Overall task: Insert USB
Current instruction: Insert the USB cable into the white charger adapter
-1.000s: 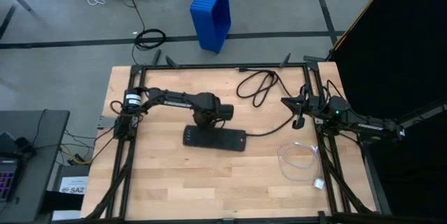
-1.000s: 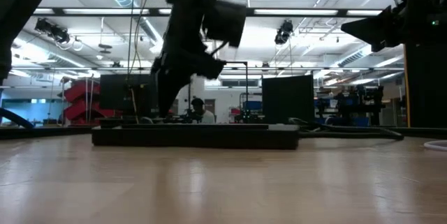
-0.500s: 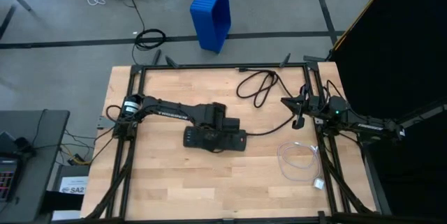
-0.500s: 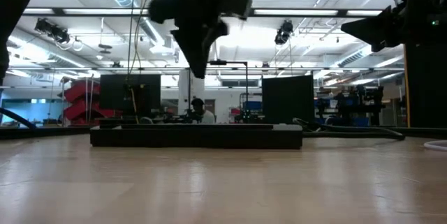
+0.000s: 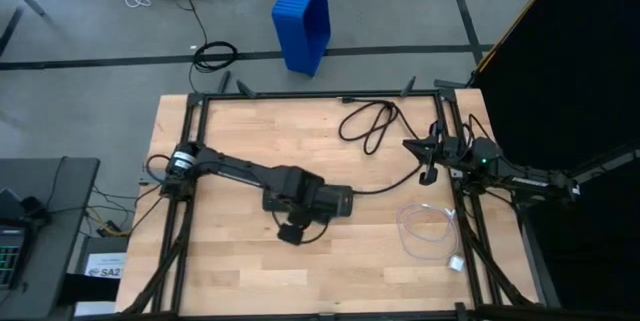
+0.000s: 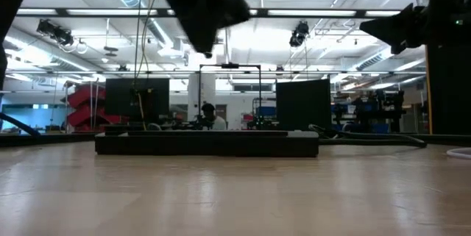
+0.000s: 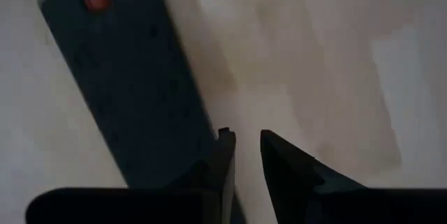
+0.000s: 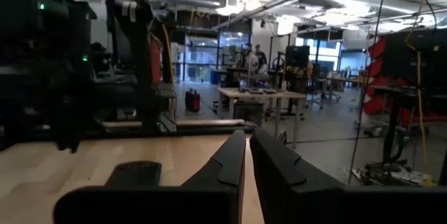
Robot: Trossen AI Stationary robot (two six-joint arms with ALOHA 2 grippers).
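Note:
The USB cable [image 5: 428,229] is a thin white loop lying flat near the table's right edge, with a small white plug [image 5: 457,261] toward the near side. My left gripper [image 5: 290,233] [image 7: 246,140] hovers just near of the black power strip [image 5: 335,201] [image 7: 126,77], pointing down at bare wood with its fingers a narrow gap apart and holding nothing. In the low view it hangs high above the strip [image 6: 206,142]. My right gripper [image 5: 428,173] [image 8: 248,137] waits shut at the right edge, raised, far of the cable loop.
The strip's thick black cord [image 5: 372,121] runs from its right end toward the far right and loops there. A black frame [image 5: 320,95] rims the table. Bare wood [image 5: 230,251] lies near of the strip. A blue bin [image 5: 303,19] stands on the floor beyond.
My left gripper has risen from the power strip's far-left part and swung over the strip toward the table's near edge, ending above the wood just near of it. The right arm and the USB cable have kept still.

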